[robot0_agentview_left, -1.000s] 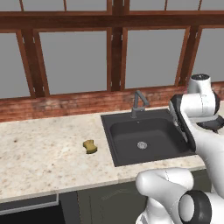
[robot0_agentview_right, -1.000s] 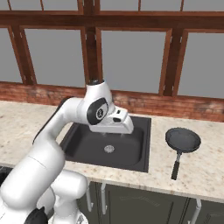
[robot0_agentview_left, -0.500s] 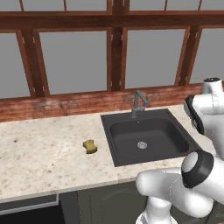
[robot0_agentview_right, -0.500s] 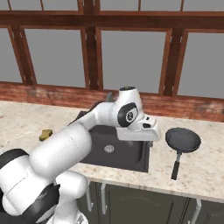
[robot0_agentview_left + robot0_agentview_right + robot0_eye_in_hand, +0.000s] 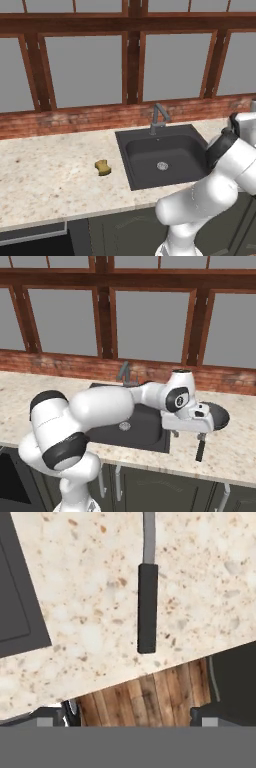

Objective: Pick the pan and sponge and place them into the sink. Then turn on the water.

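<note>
The gripper (image 5: 189, 434), jaws wide and empty, hangs above the pan (image 5: 218, 415) handle (image 5: 147, 608), apparently aligned for a grasp.

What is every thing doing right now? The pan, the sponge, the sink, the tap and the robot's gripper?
pan: flat on the counter right of the sink, not held.
sponge: lying on the counter left of the sink, untouched.
sink: nothing in it.
faucet: off, no water running.
gripper: open, hovering above the pan's handle, holding nothing.
</note>
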Robot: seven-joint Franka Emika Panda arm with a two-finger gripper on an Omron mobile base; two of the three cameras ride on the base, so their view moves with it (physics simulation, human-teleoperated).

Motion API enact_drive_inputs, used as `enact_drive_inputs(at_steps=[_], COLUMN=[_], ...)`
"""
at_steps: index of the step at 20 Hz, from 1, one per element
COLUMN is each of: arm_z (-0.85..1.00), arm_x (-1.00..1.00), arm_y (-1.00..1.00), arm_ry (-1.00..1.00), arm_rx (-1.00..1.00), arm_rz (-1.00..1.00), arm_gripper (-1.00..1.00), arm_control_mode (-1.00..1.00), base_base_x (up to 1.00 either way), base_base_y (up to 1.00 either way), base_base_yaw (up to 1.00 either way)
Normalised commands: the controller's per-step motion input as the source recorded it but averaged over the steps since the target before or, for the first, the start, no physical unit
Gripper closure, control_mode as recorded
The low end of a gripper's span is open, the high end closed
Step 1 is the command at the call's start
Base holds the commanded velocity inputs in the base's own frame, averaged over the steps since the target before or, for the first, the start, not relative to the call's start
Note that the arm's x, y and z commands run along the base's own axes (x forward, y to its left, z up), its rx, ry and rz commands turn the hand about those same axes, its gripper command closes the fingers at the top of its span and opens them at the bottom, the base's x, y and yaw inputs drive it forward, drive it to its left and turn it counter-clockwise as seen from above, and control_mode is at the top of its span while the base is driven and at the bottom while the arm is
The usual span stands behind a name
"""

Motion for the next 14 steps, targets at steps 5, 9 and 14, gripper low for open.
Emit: enact_drive_inputs(at_steps=[5,9,14], arm_z=[-0.32,-0.30,-0.29], arm_x=[0.03,0.06,0.11], arm_y=[-0.60,-0.20,0.00], arm_ry=[0.00,0.00,0.00], arm_rx=[0.11,0.11,0.04], arm_rz=[0.00,0.04,0.10], arm_gripper=[-1.00,-1.00,-1.00], arm_control_mode=[-1.00,-1.00,-1.00], base_base_x=[0.00,0.00,0.00], base_base_y=[0.00,0.00,0.00], base_base_yaw=[0.00,0.00,0.00])
